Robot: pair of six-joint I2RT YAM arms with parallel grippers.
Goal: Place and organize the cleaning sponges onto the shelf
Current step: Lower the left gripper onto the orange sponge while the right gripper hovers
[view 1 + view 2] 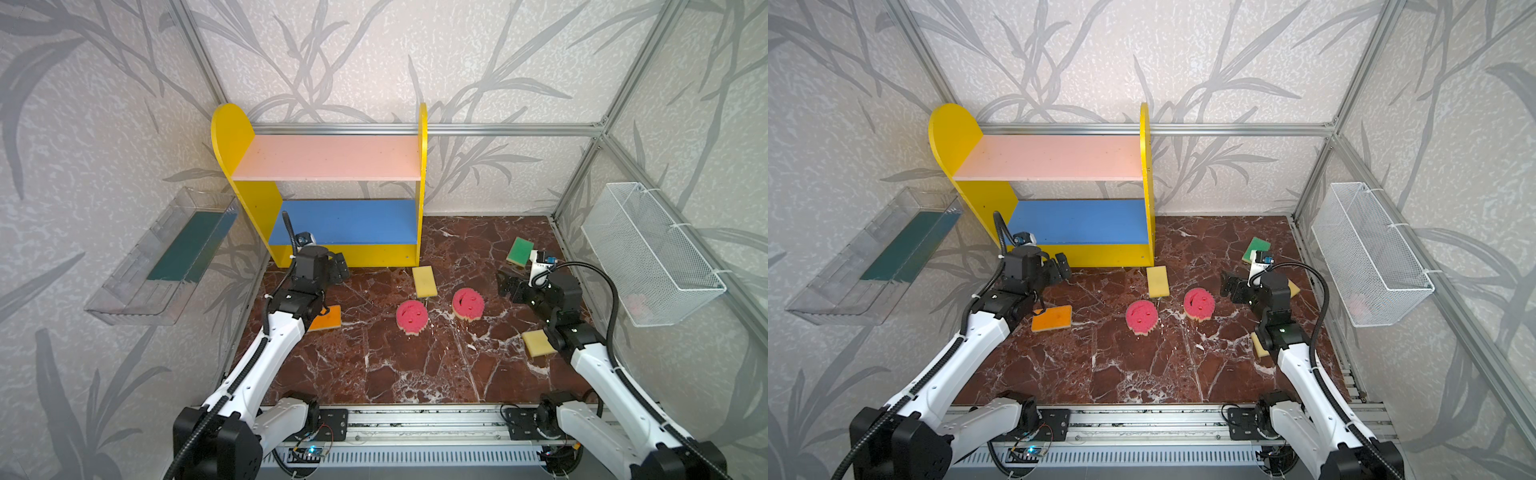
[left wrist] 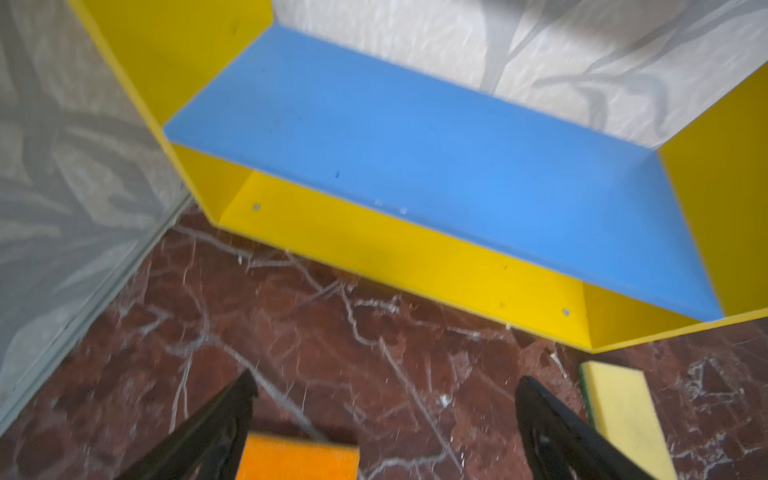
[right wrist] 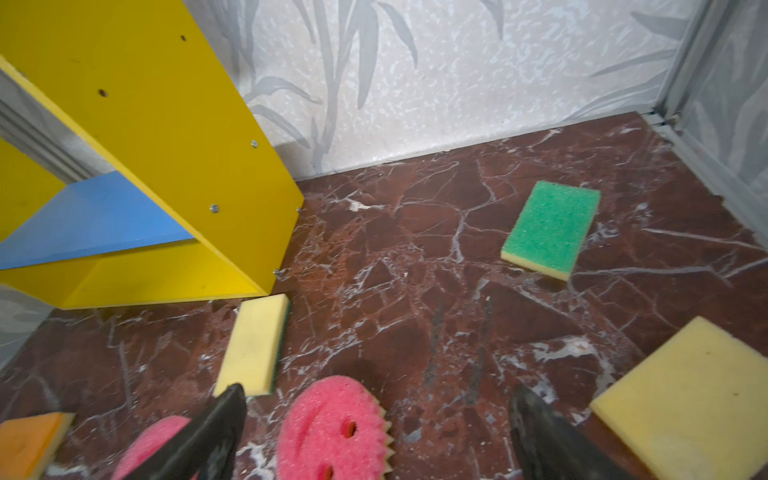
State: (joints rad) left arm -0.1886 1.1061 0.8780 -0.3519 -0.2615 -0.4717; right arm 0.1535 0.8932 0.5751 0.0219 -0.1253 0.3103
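- the shelf [image 1: 249,199] stands against the back wall, left of centre. it has yellow rounded side panels and base, a pink upper board [image 1: 328,158] and a blue middle board [image 1: 349,222].
- every sponge in view lies on the red marble tabletop [image 1: 415,365], off the shelf.
- a yellow sponge [image 1: 424,281] lies foam up just before the shelf's right end; its green face shows only as a thin edge.
- the left pink smiley sponge [image 1: 411,316] and right pink smiley sponge [image 1: 468,304] sit side by side mid-table.
- the green-faced sponge [image 1: 520,250] lies near the back right corner.
- the orange-faced sponge [image 1: 1052,319] lies at left, partly covered by the left arm in a top view.
- a second yellow sponge [image 1: 536,343] is half under the right forearm. a third yellow sponge [image 1: 1295,287] is mostly hidden behind the right wrist.
- left gripper [image 2: 384,411]: fingers wide apart, holding nothing, before the shelf's left end — view blurred.
- right gripper [image 3: 378,395]: fingers spread, holding nothing, high above the tabletop to the right of the right pink smiley sponge.
- a pinkish shape inside the white wire basket [image 1: 665,232] is too faint to name.
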